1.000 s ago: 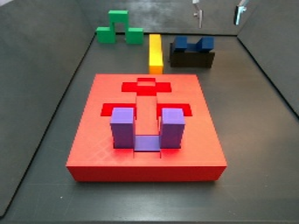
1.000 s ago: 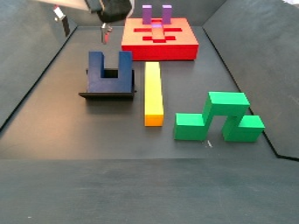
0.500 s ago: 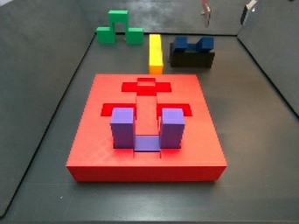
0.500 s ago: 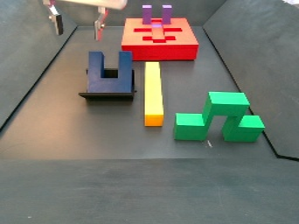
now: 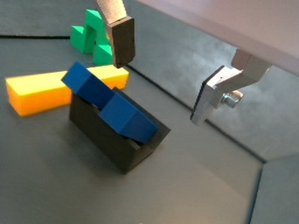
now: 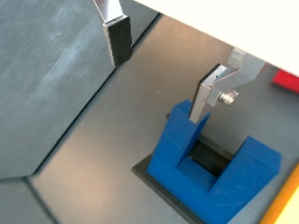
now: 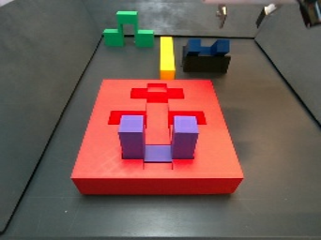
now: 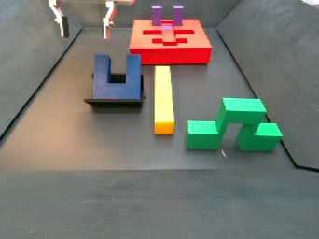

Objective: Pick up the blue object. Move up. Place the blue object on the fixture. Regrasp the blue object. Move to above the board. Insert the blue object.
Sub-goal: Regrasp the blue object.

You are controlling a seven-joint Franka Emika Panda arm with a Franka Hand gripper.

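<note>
Currently the blue object (image 8: 116, 74) sits on the fixture (image 8: 112, 96), prongs up, beside one end of the yellow bar (image 8: 162, 99) and well apart from the board (image 8: 171, 45). Gripper (image 6: 167, 59) hangs above and off to one side of it, near the back corner in a side view (image 8: 85, 16), fingers spread wide with nothing between them. In a wrist view one finger (image 6: 214, 87) lines up over a prong of the blue U; the other finger (image 6: 115, 35) is out over bare floor. So the block lies below and to one side of the finger gap, not centred. Regrasp likely needs a lateral shift, then descent. Purple block (image 7: 153, 136) already sits in the board.
</note>
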